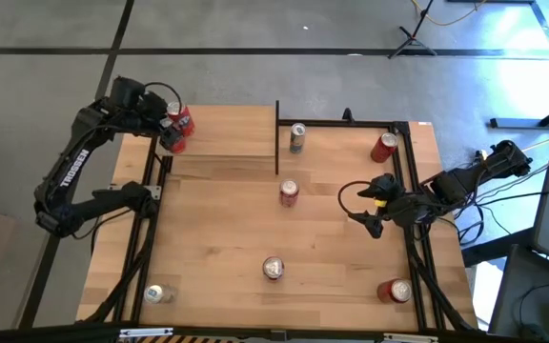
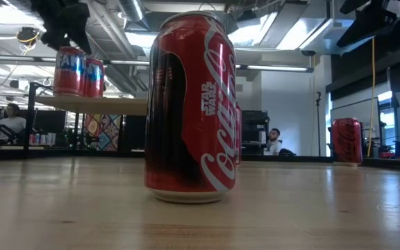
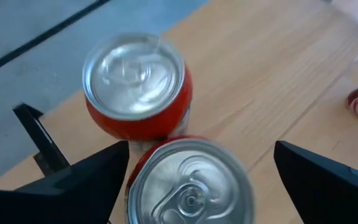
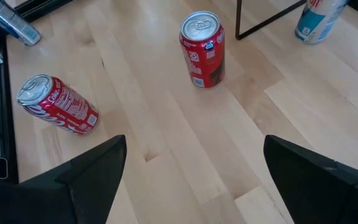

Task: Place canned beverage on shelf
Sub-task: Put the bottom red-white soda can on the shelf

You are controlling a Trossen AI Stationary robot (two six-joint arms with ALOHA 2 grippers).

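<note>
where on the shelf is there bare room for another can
The shelf is bare from the two red cans at its left end, under the left end effector, across to its black post. The left end is crowded; the two cans stand side by side there.

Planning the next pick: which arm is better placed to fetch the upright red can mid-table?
Right. The right end effector hovers open over the table, facing the red can across bare wood. The left end effector is at the shelf, open around a shelved can.
</note>
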